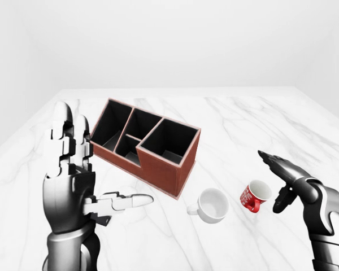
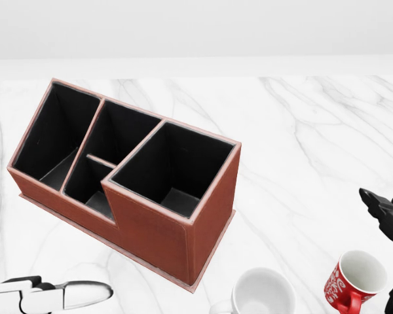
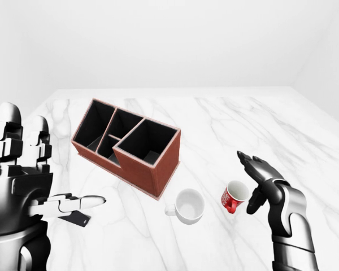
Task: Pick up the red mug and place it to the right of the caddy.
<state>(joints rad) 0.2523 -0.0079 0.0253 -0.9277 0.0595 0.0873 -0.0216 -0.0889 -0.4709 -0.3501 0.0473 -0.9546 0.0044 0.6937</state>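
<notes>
I see the red mug (image 1: 255,196) on the marble table (image 1: 231,118), at 4 o'clock from the brown caddy (image 1: 146,144), a white mug (image 1: 212,205) between them. My right hand (image 1: 283,179) hovers just beside it, fingers wide; left hand (image 1: 73,169) raised, fingers spread.

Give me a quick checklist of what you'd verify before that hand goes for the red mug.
1. Right hand open: ok, fingers spread.
2. Hand close beside the red mug: ok; contact cannot tell.
3. Mug upright: ok, it stands on its base.
4. White mug apart from the red one: ok, a gap shows.
5. Bare marble table right of the caddy: ok.
6. Left hand away from the mugs: ok, raised and open.
</notes>
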